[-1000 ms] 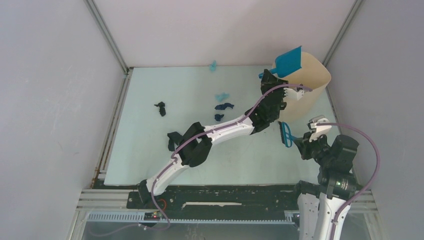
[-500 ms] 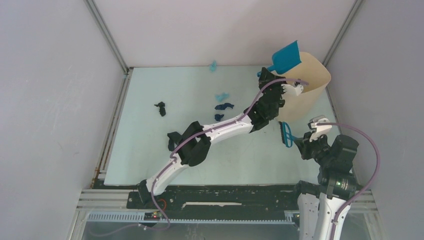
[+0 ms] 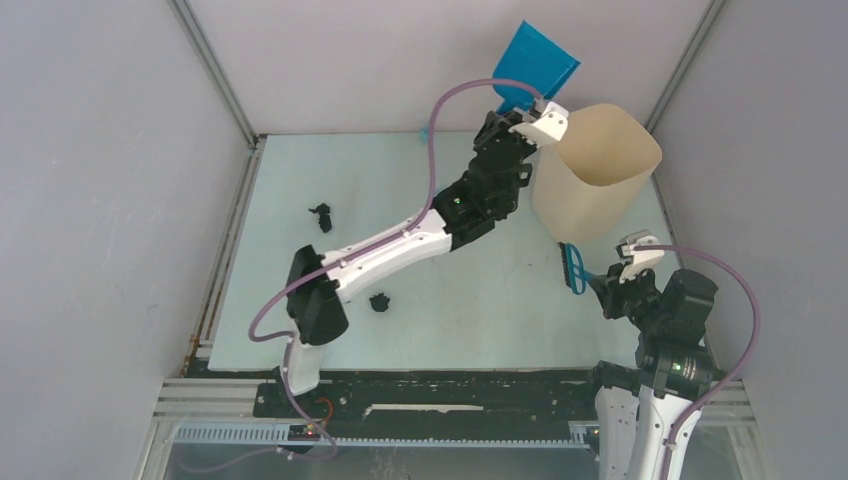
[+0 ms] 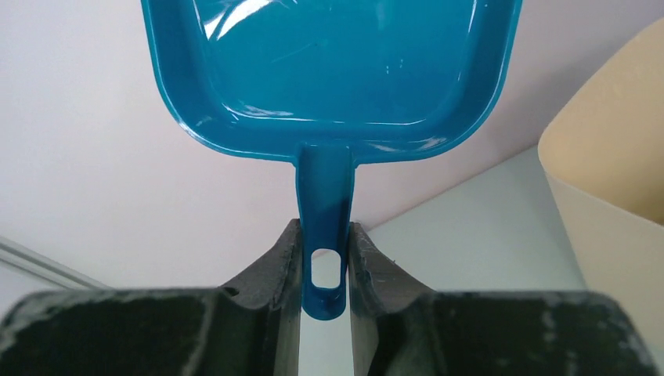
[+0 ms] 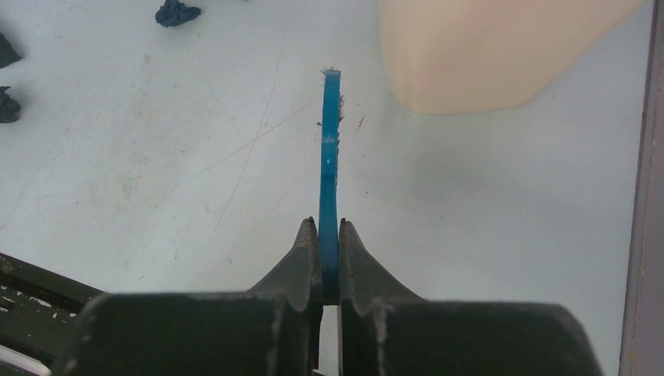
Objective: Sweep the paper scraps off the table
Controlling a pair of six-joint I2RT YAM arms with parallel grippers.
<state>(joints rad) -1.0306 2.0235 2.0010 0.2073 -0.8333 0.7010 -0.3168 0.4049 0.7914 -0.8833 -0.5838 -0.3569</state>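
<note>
My left gripper (image 3: 513, 108) is shut on the handle of the blue dustpan (image 3: 534, 62) and holds it high, tilted up, left of the beige bin (image 3: 597, 170). In the left wrist view the dustpan (image 4: 329, 63) looks empty and my gripper (image 4: 323, 235) clamps its handle. My right gripper (image 3: 603, 284) is shut on the small blue brush (image 3: 572, 268), well above the table (image 3: 280, 260) in front of the bin. Dark paper scraps lie at the left (image 3: 321, 215) and near my left elbow (image 3: 379, 302). A light blue scrap (image 3: 425, 131) sits at the back edge. Others are hidden behind my left arm.
The right wrist view shows the brush (image 5: 330, 157) edge-on, the bin's base (image 5: 501, 55) just beyond it, and dark scraps (image 5: 176, 12) (image 5: 8, 106) at the far left. Metal rails (image 3: 225, 250) edge the table; grey walls close in three sides.
My left arm has lifted the dustpan up and to the left, away from the bin's rim. Its elbow swung left, uncovering a dark scrap near the front. The right arm has not moved.
</note>
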